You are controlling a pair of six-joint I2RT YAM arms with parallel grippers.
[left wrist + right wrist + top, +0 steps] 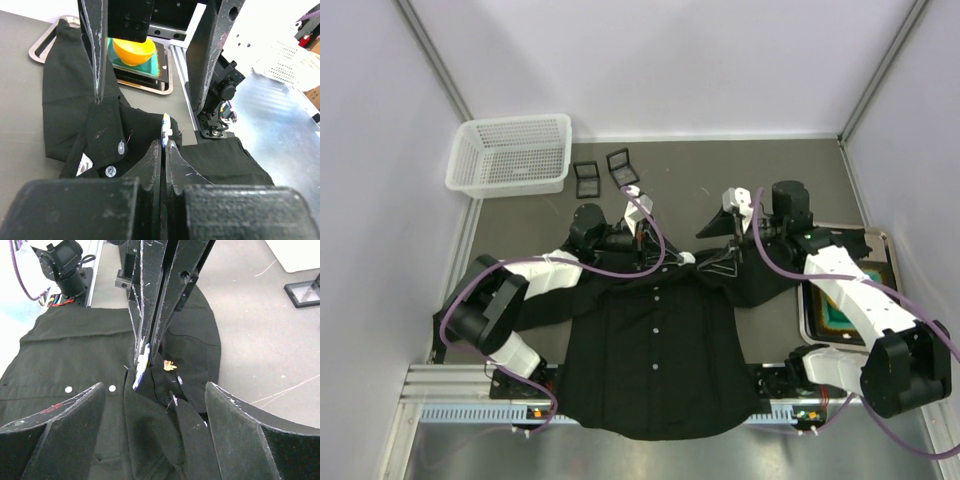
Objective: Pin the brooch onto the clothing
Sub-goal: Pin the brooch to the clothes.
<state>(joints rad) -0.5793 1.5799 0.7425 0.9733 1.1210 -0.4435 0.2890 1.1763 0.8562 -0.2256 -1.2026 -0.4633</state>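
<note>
Tabletop (770,170), grey and flat, holds it all. One big black shirt (655,370) lies spread on it at the near edge, between the two arms, with its collar pointing away from them. One sleeve lies over the rim of one shiny tray (150,87) on the right side. One white basket (510,180) sits at the far left corner, well apart from the shirt. One orange bowl (132,52) sits in the tray on a green mat (840,318). Two little black frames (587,178) lie side by side near the basket.

The left gripper (141,356) is pressed tight on one brooch (141,366), a small white and blue thing, right at the collar. Its thin fingers stand in front of the right wrist camera and hide part of the collar. The right gripper (155,385) is spread wide with nothing in it, high over the collar near the brooch. Two white buttons (112,388) show close by. One tiny yellow speck (170,365) sits on the cloth. It may be a label, but it is too small to tell.
</note>
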